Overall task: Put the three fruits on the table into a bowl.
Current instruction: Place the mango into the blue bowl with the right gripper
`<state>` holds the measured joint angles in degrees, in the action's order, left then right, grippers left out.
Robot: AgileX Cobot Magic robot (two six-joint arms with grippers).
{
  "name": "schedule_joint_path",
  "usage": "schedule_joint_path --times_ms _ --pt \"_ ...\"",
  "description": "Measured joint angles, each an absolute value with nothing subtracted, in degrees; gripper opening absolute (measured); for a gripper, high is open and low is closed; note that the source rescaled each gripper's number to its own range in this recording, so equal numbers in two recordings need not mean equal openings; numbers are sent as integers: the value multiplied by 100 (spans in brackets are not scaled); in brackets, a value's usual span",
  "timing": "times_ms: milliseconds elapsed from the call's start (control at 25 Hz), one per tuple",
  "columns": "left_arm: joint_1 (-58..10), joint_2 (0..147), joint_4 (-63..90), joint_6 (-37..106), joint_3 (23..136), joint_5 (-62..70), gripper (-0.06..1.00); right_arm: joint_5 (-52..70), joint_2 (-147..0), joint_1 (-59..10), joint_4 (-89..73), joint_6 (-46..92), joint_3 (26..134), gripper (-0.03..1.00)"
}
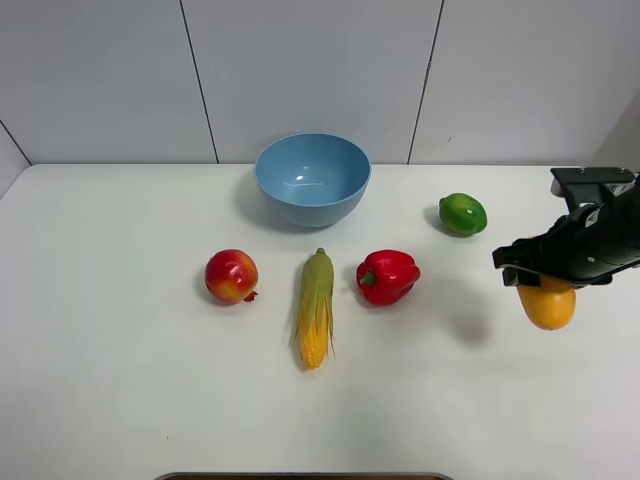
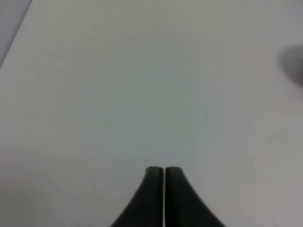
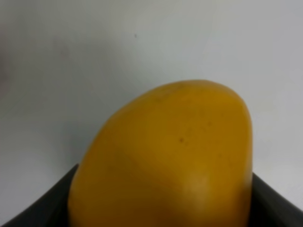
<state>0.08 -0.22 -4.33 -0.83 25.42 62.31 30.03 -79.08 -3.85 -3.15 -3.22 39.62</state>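
Observation:
My right gripper (image 1: 545, 285) is shut on the orange-yellow mango (image 1: 547, 304) and holds it above the table (image 1: 120, 400) at the right side. In the right wrist view the mango (image 3: 165, 161) fills the space between the fingers. The light-blue bowl (image 1: 312, 178) stands at the back centre. A green fruit (image 1: 462, 213) lies to its right, behind the right gripper. The red-yellow pomegranate (image 1: 231, 275) sits left of centre. My left gripper (image 2: 164, 171) is shut on nothing over bare table; the exterior high view does not show it.
A corn cob (image 1: 316, 306) lies lengthwise in the middle, with a red bell pepper (image 1: 386, 276) just right of it. Both lie in front of the bowl, between the pomegranate and the held mango. A grey wall rises behind the table.

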Motion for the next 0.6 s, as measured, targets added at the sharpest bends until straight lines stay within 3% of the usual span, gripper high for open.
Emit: schedule_joint_path --times_ms 280,600 --pt "8 -22 -433 -83 2542 6231 0 3171 -7171 -1014 -315 -155 4661 58" --pt "8 -22 -433 -83 2542 6231 0 2840 -7623 -1756 -315 -117 5967 58"
